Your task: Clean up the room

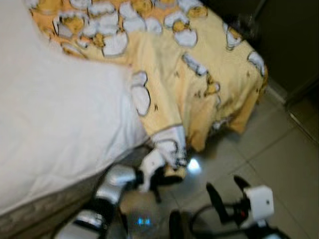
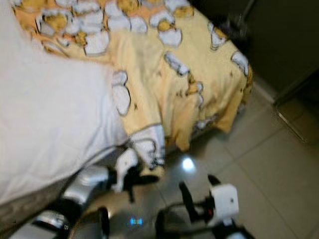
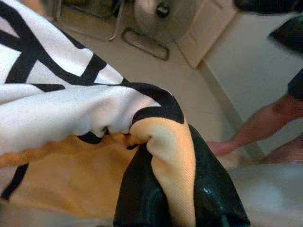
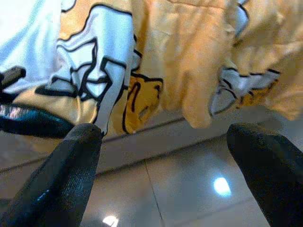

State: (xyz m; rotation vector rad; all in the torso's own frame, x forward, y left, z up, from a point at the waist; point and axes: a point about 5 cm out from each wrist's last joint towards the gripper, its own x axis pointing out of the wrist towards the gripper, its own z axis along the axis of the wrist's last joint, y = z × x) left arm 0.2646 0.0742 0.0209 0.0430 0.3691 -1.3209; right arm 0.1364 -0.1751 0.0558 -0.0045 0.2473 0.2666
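— Blanket [image 1: 199, 74], the yellow one with white and orange cartoon print, lies over the far part of the bed [image 1: 55, 124] and hangs down from its corner toward the tiled floor [image 1: 279, 159]. Where is the left gripper [image 1: 167, 172]?

— It is low beside the bed, at the hanging corner of the blanket. In the left wrist view its fingers [image 3: 142, 198] are closed on a fold of the cloth, with yellow fabric pressed between them.

— And the right gripper [image 1: 227, 194]?

— It is over the floor, near the hanging edge but apart from it. Its fingers [image 4: 61, 175] are spread wide, with nothing between them; past them the right wrist view shows the blanket edge and the shiny tiles.

— What covers the rest of the bed?

— A white sheet [image 1: 50, 109] covers the near part, and the blanket overlaps it.

— Anything else?

— In the left wrist view a fan [image 3: 156, 14] stands on the floor by a wall, and part of a person's leg [image 3: 255, 132] is at the side.
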